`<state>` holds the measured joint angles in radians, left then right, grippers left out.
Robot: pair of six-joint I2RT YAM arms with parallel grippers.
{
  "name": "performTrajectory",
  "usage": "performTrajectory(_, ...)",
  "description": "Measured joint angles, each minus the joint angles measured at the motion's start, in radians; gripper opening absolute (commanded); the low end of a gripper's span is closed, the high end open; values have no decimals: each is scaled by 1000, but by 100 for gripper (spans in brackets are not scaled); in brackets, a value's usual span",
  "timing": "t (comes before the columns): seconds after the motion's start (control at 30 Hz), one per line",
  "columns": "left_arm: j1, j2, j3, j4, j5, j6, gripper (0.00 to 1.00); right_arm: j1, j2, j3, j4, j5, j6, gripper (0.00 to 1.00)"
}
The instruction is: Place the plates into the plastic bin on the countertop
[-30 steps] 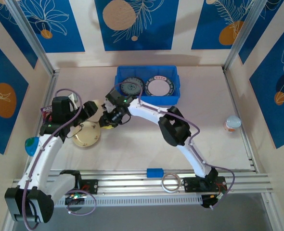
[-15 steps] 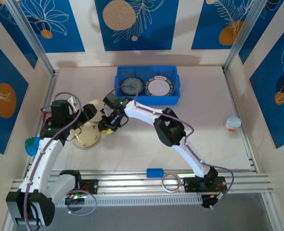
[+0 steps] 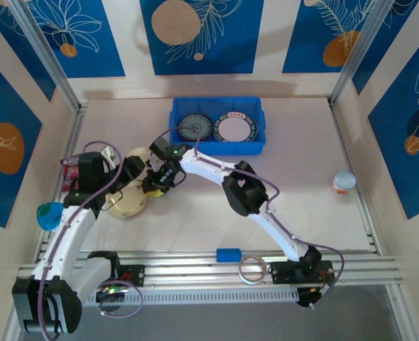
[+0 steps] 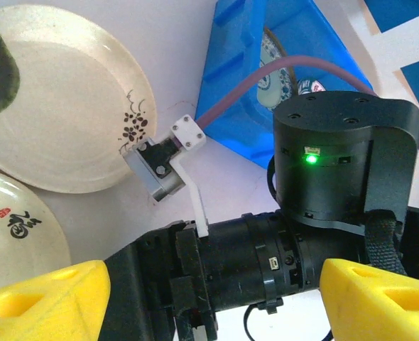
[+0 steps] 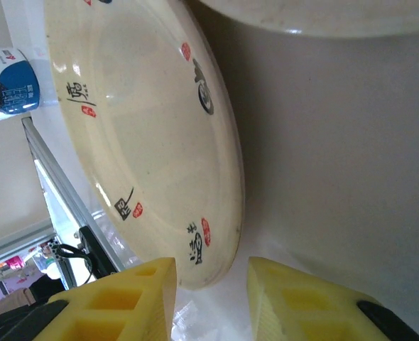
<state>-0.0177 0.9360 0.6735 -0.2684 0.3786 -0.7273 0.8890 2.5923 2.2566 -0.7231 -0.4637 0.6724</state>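
The bright blue plastic bin [image 3: 255, 138] stands at the back of the countertop [image 3: 302, 213]. It holds a grey-patterned plate [image 3: 194, 128] and a white plate with a green-and-red rim [image 3: 234, 128]. Two cream plates lie left of centre, one nearer [image 3: 128, 204] and one farther [image 3: 140, 156]. My right gripper [image 3: 153, 186] is partly open and low at the nearer cream plate [image 5: 145, 128], whose rim sits just ahead of the gap between its yellow fingers [image 5: 124, 302]. My left gripper [image 3: 130, 169] is wide open beside it; the right arm's black wrist [image 4: 266, 263] lies between its fingers [image 4: 46, 302].
A pink snack packet [image 3: 71, 167] lies by the left rail, with a teal round object [image 3: 48, 213] further down that side. A small blue block [image 3: 229, 254] and a clear tape ring [image 3: 252, 269] rest on the front rails. A small jar [image 3: 344, 182] stands at the right.
My right gripper has moved down a little at the nearer cream plate. The left arm has come down a little.
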Motion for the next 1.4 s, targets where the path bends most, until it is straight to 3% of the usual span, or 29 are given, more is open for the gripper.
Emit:
performTrajectory(0.77,32,-1,-50,62,14,0,78,-12,154,227,-91,-60,18,24)
performTrajectory(0.93,35,1,-53,68,14,0,77,-13,174,263,-114,-64,18,13)
performTrajectory(1.13,35,1,-70,71,15,0,77,-13,175,261,-127,-60,14,0)
performTrajectory(1.4,35,-24,-61,47,17,4,77,-10,84,106,-84,-34,-10,0)
